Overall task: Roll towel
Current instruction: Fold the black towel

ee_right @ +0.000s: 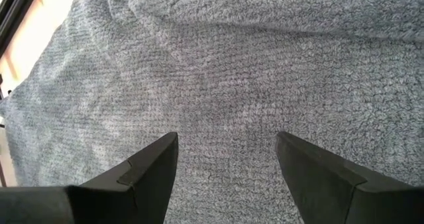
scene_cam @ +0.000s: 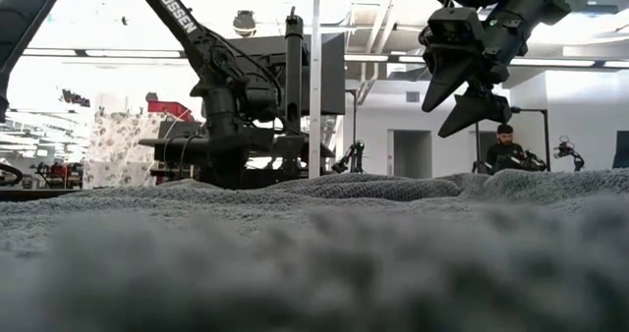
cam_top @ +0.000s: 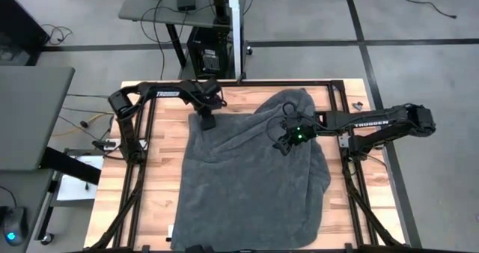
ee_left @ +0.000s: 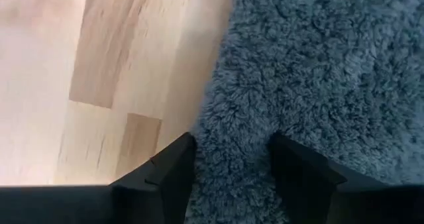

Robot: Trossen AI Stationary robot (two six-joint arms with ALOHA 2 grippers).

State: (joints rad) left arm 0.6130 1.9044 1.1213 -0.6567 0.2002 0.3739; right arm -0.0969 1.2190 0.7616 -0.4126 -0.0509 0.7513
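Note:
The dark grey towel [cam_top: 254, 186] lies spread over the wooden table, with its far right part [cam_top: 296, 103] bunched into folds. My left gripper [cam_top: 206, 122] points steeply down at the towel's far left edge. It is open, with that edge [ee_left: 218, 118] between its fingers [ee_left: 169, 168]. My right gripper [cam_top: 283, 142] hangs open above the towel's right half, clear of the cloth [ee_right: 232, 71] in the low view [scene_cam: 467, 96]. The towel's ridge [scene_cam: 393, 190] hides the left fingertips in that view. My left gripper stands astride the towel's far left edge [ee_left: 212, 138], coming from above. One finger is over the bare wood beside the edge and the other [ee_left: 298, 171] is over the pile. Whether the fingertips touch the cloth cannot be told.
Bare wood [cam_top: 161, 208] shows to the left of the towel and along the far edge. Black frame rails [cam_top: 142, 133] run along both table sides. A small dark part [cam_top: 358, 105] lies at the far right. A person [scene_cam: 504, 145] stands far back in the room.

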